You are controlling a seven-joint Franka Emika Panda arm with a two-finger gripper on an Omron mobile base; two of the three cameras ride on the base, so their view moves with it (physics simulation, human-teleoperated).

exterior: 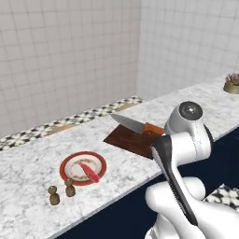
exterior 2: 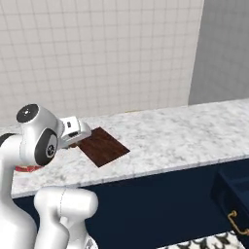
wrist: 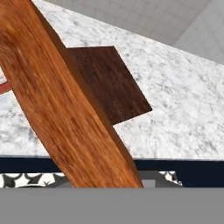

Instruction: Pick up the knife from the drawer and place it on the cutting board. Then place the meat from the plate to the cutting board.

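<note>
One kitchen knife (exterior: pixel 135 125), with a pointed silver-grey blade and a short orange handle, hangs over the far edge of a flat, dark reddish-brown wooden cutting board (exterior: pixel 130 140) on a pale marble counter (exterior: pixel 32 168). Its blade points left, toward the tiled back wall. The white robot arm's two-finger gripper (exterior 2: pixel 78 131) sits at the handle end, largely hidden behind the arm's own joints; the hand view, with the orange handle close across it, suggests the jaws are clamped narrowly on that handle.

Left of the board, and apart from it, sits a round white plate with a broad red rim (exterior: pixel 67 163). A small red-pink slab of raw meat (exterior: pixel 88 171) rests on it. Two small brown shakers (exterior: pixel 61 190) stand nearer, just beside the plate. A dark navy drawer (exterior 2: pixel 233 187) juts out low on the right.

To finish this step well, the arm should probably lower the knife level onto the board's middle, then release, keeping the blade off the plate side.
</note>
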